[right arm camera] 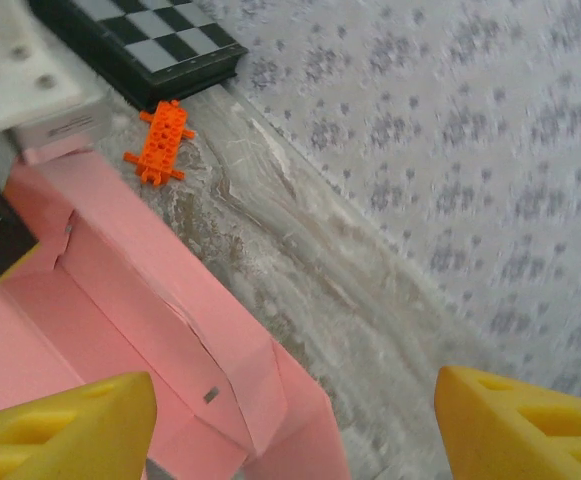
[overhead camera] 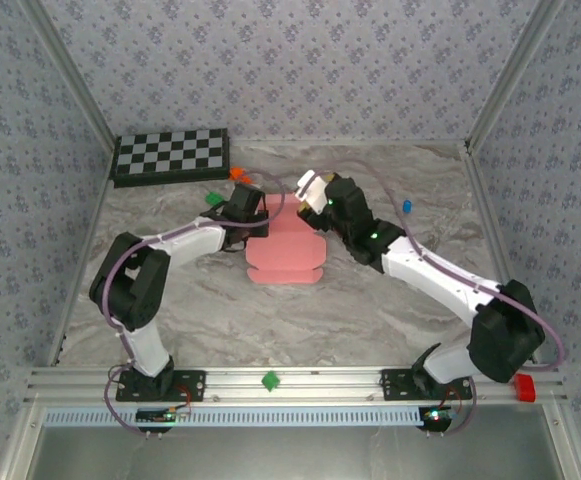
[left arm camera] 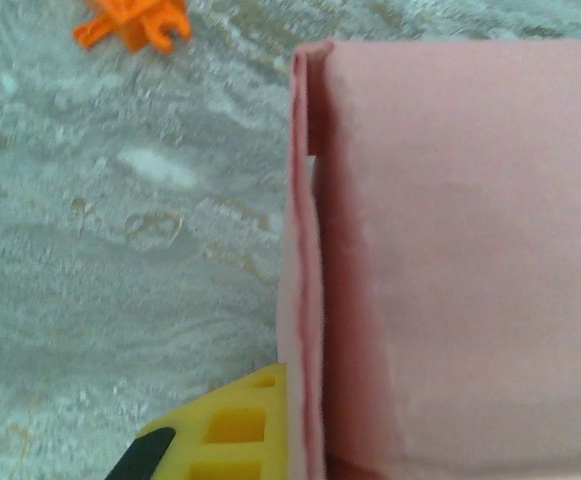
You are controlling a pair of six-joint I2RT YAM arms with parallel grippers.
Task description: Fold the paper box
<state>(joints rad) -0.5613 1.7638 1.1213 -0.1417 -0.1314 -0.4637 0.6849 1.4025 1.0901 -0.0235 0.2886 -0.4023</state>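
The pink paper box lies partly folded at the middle of the table. My left gripper sits at its left side. In the left wrist view one yellow finger presses against the raised left wall of the paper box; the other finger is hidden behind the card. My right gripper hovers over the far right corner, jaws wide apart. Its yellow fingertips hold nothing, and a folded corner of the paper box lies below them.
A checkerboard stands at the back left, with a small orange brick and a green piece near it. A blue piece lies at the right. Patterned walls enclose the table on three sides.
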